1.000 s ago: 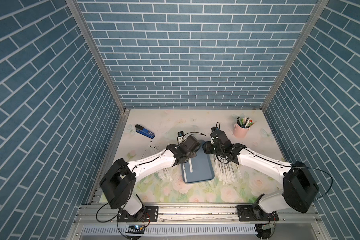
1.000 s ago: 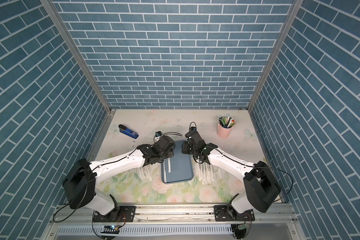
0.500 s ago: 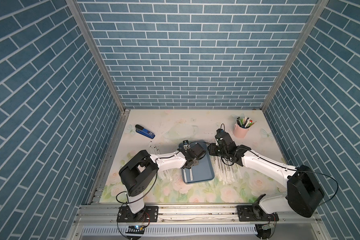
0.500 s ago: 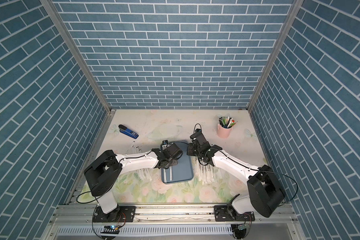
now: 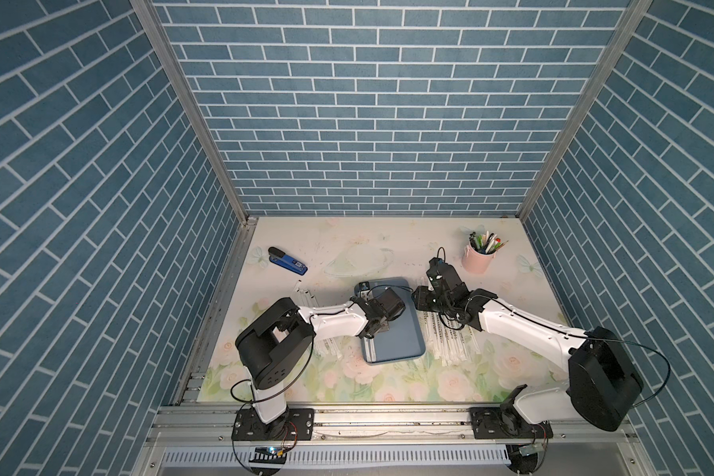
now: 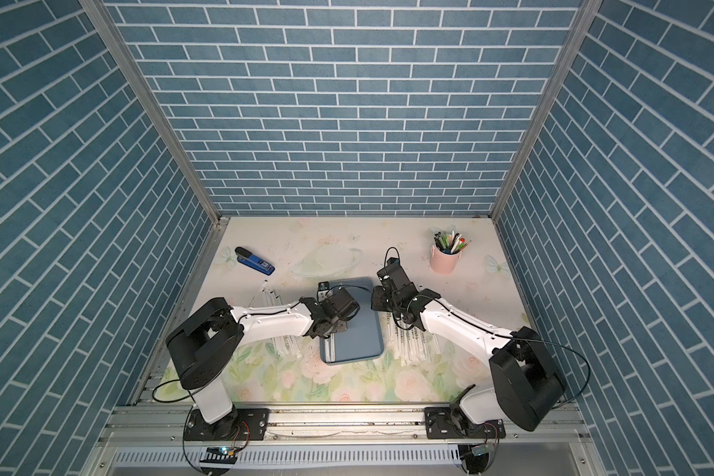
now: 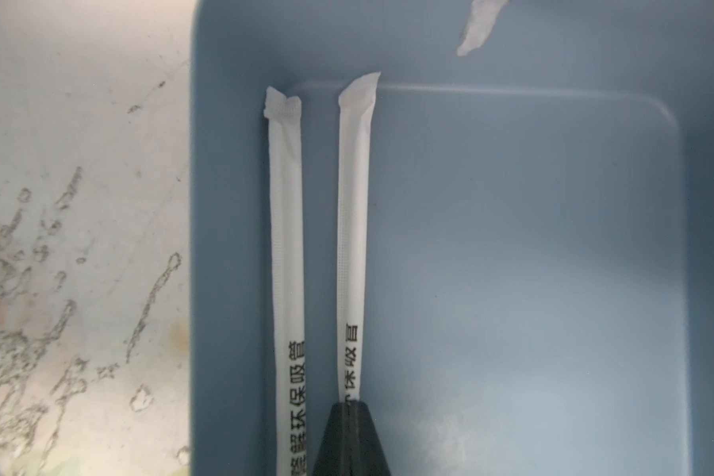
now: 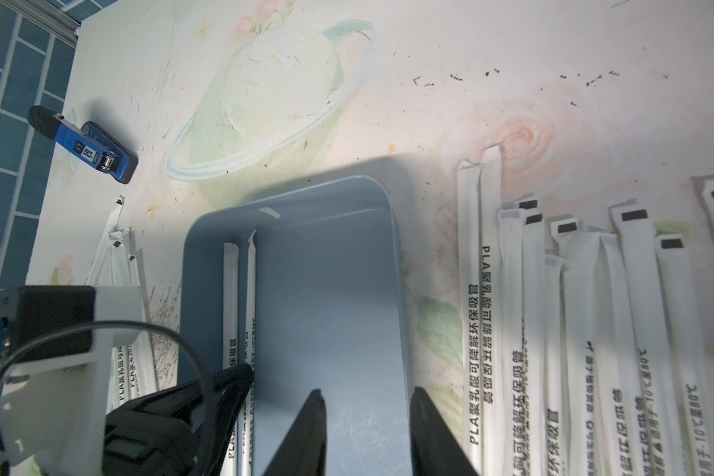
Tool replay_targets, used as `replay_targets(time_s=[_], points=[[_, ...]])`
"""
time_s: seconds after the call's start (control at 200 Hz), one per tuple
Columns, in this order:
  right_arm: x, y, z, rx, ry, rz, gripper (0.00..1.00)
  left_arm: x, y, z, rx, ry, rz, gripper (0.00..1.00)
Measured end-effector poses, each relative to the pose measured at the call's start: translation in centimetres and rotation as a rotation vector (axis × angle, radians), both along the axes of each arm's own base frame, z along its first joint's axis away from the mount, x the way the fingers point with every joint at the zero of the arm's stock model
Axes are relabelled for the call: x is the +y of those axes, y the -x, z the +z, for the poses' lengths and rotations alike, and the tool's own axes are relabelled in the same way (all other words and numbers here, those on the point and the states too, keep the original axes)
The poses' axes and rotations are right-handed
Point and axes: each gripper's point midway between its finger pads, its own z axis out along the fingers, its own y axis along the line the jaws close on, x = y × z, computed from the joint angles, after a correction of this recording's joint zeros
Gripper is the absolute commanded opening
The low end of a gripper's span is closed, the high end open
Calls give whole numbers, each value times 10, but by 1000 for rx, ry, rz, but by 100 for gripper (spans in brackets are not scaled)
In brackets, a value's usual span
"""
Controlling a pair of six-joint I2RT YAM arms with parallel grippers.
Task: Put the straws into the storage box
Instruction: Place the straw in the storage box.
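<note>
my left gripper (image 7: 350, 412) is clamped tight on a straw (image 7: 352, 247), tips pinched on its printed wrapper. that straw lies lengthwise inside the storage box (image 7: 532, 288), its far end close to the box's end wall. a second straw (image 7: 287, 247) lies just beside it on the box floor, along the side wall nearest my left arm. a small white paper scrap (image 7: 477, 29) sits at that far end, on the wall or the rim, i cannot tell which. my right gripper (image 8: 367, 391) is released, jaws apart with nothing between them, over the other side of the box. on the flowered table (image 5: 388, 383) a fan of straws (image 5: 450, 342) lies just beside the box under my right arm, and a bunch of straws (image 5: 331, 350) lies on the opposite side, partly hidden under my left arm. the stapler (image 5: 287, 260) and the pink cup (image 5: 477, 263) of pens stand well apart from the box, toward the back.
</note>
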Motion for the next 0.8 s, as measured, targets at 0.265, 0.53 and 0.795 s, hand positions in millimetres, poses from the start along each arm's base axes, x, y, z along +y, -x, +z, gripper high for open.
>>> replay_targets(time_s=[0.265, 0.53, 0.795], points=[[-2, 3, -7, 12, 7, 2, 35, 3, 0, 0, -4, -9, 5, 2], [-2, 4, -7, 14, 4, 5, 35, 6, 0, 0, -7, -20, 9, 11], [-2, 4, -7, 13, 4, 5, 36, 8, -1, 0, -5, -29, 13, 18]])
